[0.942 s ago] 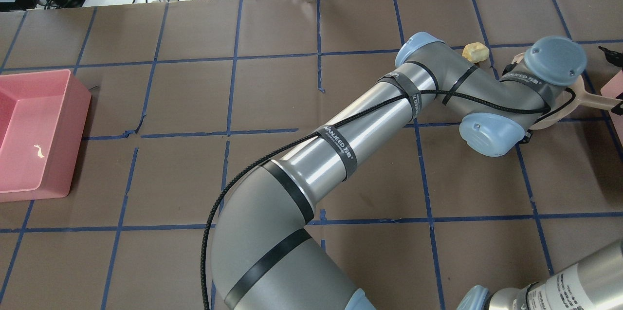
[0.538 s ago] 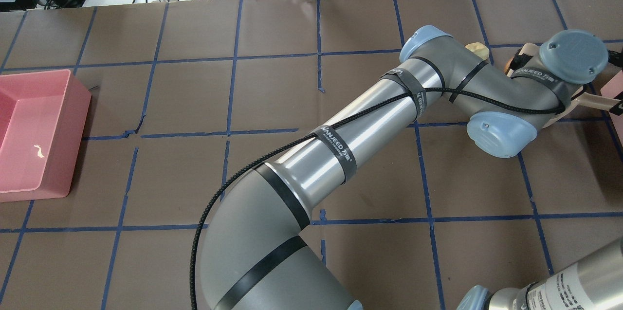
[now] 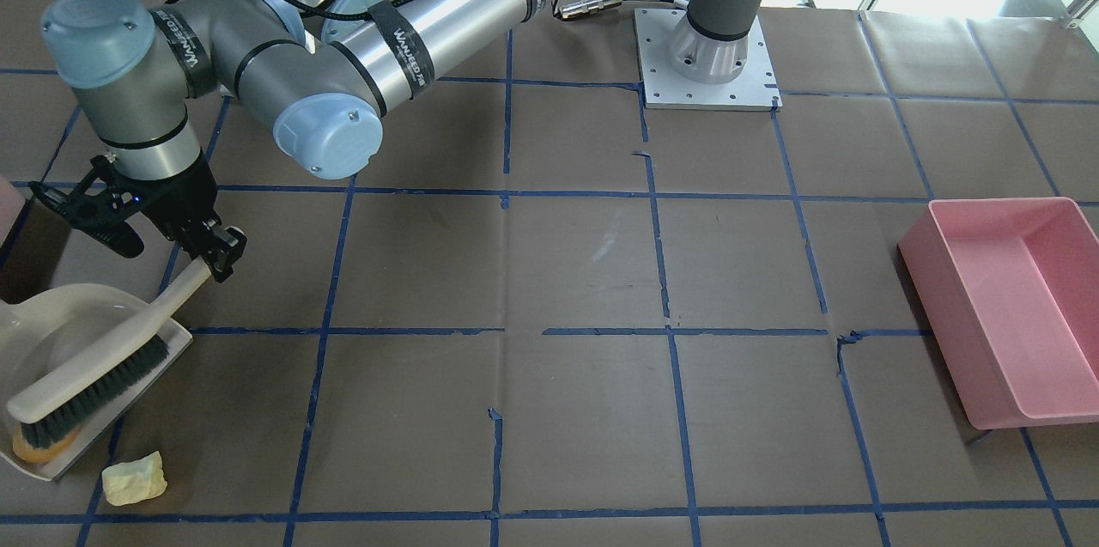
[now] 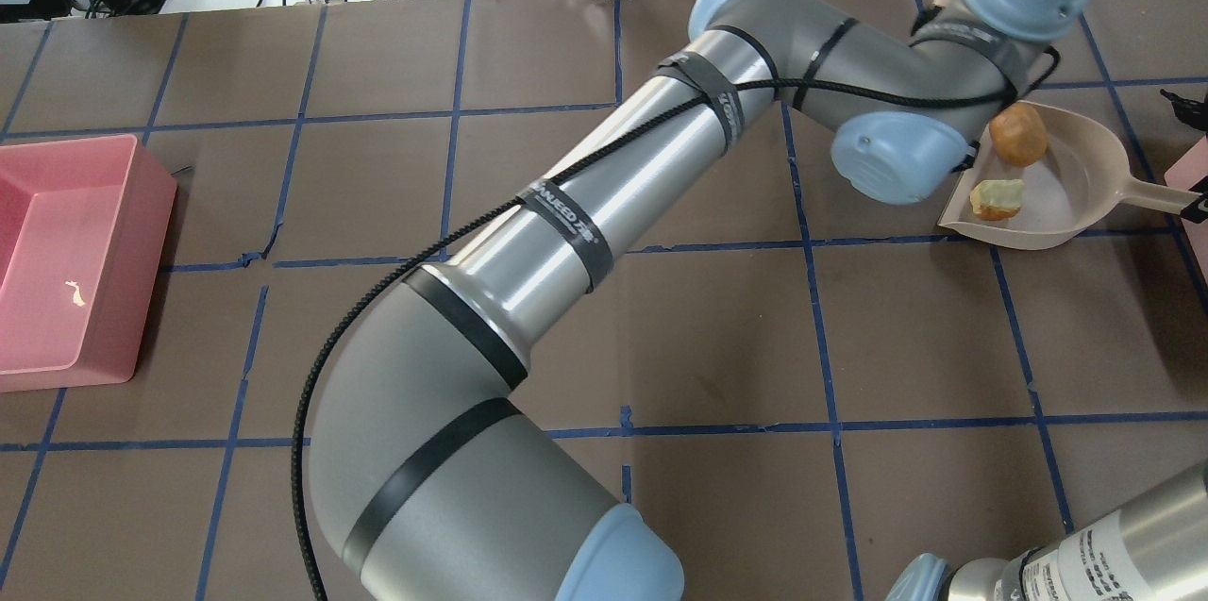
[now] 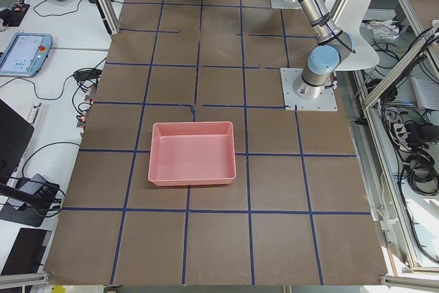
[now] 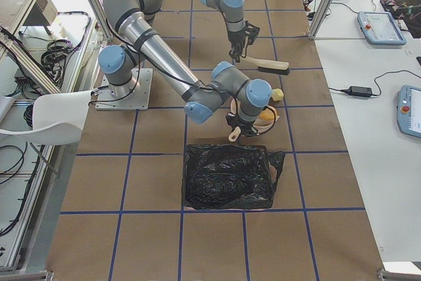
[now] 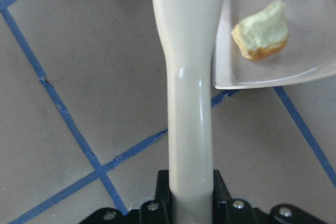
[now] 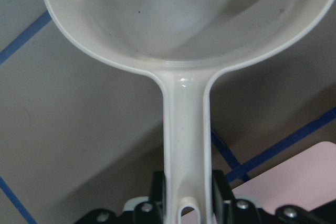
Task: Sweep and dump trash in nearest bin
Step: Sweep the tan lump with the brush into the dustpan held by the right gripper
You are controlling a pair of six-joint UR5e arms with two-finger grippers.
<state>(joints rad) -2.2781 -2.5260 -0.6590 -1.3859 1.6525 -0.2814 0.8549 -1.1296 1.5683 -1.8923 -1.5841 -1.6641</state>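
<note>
Two grips, both clamped: left gripper (image 3: 216, 258) fingers tight on the brush (image 3: 90, 379) handle, right gripper (image 8: 186, 190) fingers tight on the dustpan (image 4: 1090, 176) handle. Just past the left fingers, off to one side of the handle, one yellow-green chunk (image 7: 261, 30) sits in the dustpan. Further out, the orange lump (image 4: 1019, 134) is in it too, under the bristle end. Beyond the lip, a second chunk (image 3: 133, 478) lies on the table (image 3: 584, 272), outside the dustpan. Bin (image 8: 294, 182) corner is just beside the right fingers. Pink tub (image 3: 1004, 306) is well apart from both.
</note>
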